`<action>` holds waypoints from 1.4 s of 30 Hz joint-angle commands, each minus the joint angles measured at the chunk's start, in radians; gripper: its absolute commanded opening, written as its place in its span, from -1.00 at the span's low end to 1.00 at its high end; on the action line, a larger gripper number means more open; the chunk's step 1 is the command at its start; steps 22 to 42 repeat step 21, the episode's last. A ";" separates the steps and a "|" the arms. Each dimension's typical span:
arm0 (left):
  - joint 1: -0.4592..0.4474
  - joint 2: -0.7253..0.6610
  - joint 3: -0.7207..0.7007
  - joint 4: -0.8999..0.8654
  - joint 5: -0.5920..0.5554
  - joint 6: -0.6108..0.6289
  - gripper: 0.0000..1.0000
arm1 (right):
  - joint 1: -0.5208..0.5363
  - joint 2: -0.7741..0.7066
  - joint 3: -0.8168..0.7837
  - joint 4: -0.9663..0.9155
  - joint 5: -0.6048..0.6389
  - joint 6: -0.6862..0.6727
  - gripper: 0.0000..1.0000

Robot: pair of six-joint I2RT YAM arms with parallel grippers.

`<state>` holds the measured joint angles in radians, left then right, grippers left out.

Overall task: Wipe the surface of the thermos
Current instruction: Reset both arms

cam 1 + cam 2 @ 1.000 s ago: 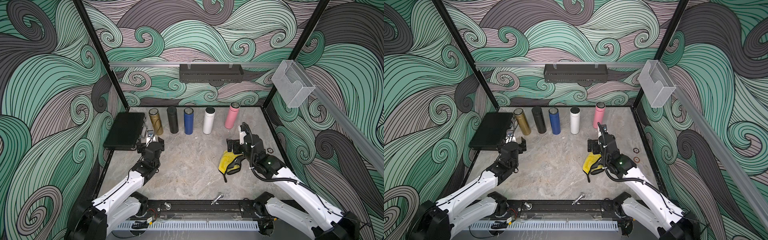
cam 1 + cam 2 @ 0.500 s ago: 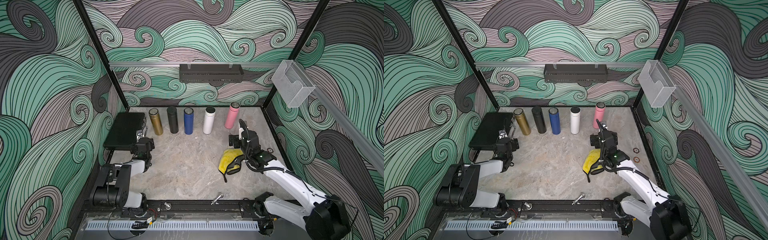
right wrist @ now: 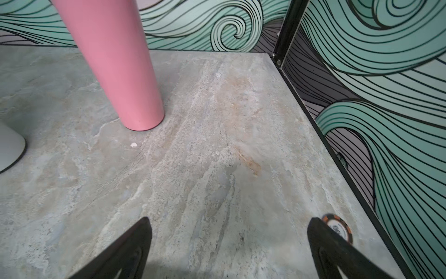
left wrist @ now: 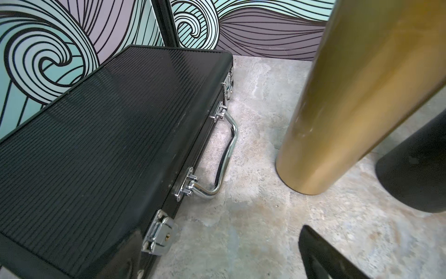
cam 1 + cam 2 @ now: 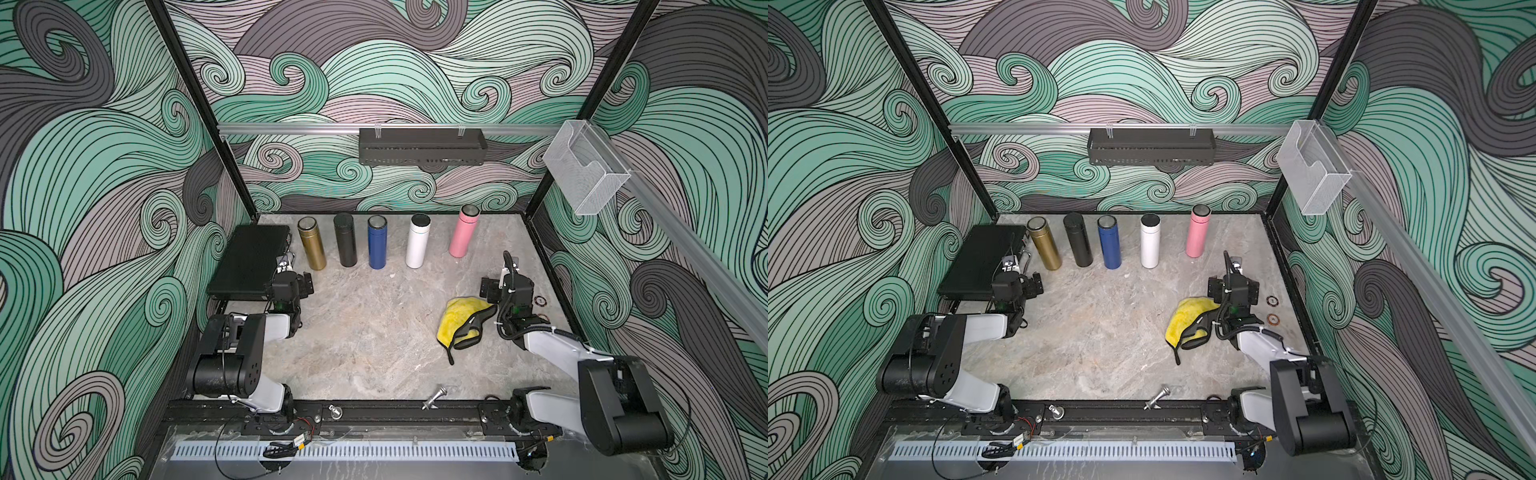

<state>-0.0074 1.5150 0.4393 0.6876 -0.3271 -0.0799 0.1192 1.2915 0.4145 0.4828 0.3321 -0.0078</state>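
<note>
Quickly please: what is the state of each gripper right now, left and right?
Left gripper: open, holding nothing.
Right gripper: open, holding nothing.

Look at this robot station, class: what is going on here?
Nothing is being handled. Five thermoses stand in a row at the back. The yellow cloth lies loose on the table beside the right arm, whose jaws stand open and empty. The left arm's jaws, also open, sit by the black case. No wiping is under way.
</note>
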 commanded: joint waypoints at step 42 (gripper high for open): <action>0.035 0.022 0.057 -0.059 0.078 -0.009 0.97 | -0.065 0.239 -0.016 0.361 -0.118 0.006 0.99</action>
